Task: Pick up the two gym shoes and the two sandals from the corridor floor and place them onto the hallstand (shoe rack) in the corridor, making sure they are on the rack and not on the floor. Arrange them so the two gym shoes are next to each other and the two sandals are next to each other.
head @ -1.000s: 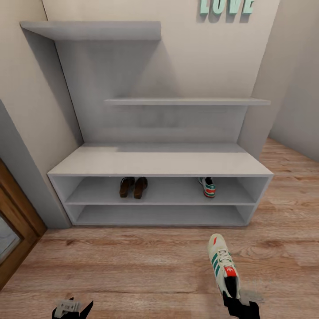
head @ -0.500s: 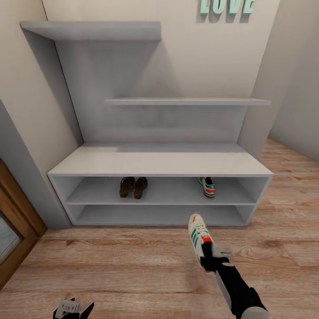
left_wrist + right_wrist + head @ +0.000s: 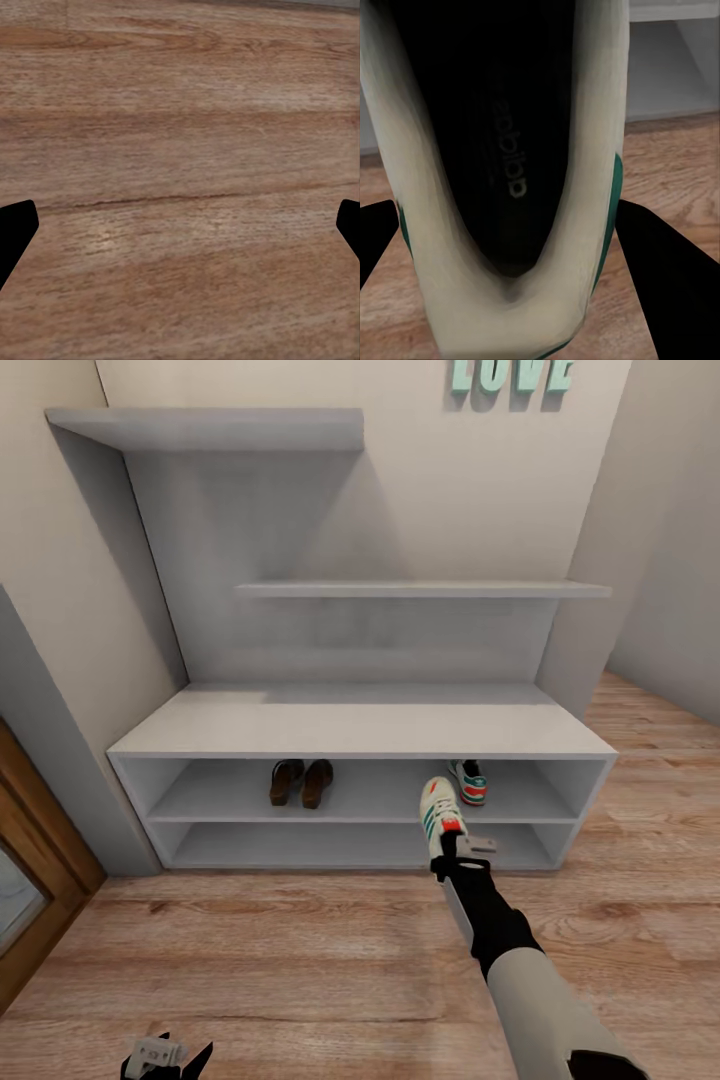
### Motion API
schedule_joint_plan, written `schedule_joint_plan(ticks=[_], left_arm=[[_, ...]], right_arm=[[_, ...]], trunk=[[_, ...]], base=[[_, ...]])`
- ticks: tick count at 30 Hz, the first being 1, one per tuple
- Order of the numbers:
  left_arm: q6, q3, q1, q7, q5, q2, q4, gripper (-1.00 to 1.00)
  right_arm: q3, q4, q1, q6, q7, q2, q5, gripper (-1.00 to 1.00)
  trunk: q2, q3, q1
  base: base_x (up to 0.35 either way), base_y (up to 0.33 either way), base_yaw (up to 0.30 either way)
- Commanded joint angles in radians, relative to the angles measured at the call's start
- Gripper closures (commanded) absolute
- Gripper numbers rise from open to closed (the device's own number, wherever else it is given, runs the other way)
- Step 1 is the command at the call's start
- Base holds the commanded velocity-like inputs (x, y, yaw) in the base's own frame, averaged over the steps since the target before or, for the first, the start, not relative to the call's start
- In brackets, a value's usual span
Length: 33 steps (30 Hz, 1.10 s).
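While the left gripper [image 3: 165, 1052] sits half cut off with fingers spread over bare floor [image 3: 180, 150], the right gripper [image 3: 447, 857] clamps a gym shoe's [image 3: 439, 812] heel at the hallstand's [image 3: 360, 730] upper shelf, beside the other sneaker [image 3: 468, 781]; sandals [image 3: 301, 782] sit further left

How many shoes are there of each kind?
Gym shoes: 2, one on the upper rack shelf, one held by the right end effector.
Sandals: 2, side by side on the same shelf.
Total: 4 shoes.
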Motion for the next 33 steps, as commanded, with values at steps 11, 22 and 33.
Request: schedule_joint_plan(ticks=[11, 22, 33], left_arm=[[0.001, -0.004, 0.001, -0.016, -0.02, -0.002, 0.003, -1.0], [-0.001, 0.006, 0.004, -0.007, -0.015, -0.007, 0.003, -1.0], [-0.001, 0.006, 0.004, 0.004, -0.017, -0.009, 0.003, -1.0]], right_arm=[[-0.005, 0.011, -0.001, -0.001, 0.007, 0.001, 0.011, 1.0], [-0.006, 0.001, -0.001, 0.016, -0.001, 0.001, 0.01, 1.0], [-0.01, -0.001, -0.002, 0.025, -0.008, 0.001, 0.011, 1.0]], trunk=[[0.0, -0.001, 0.0], [0.0, -0.001, 0.0], [0.0, -0.001, 0.0]], base=[[0.0, 0.0, 0.0], [0.0, 0.0, 0.0], [0.0, 0.0, 0.0]])
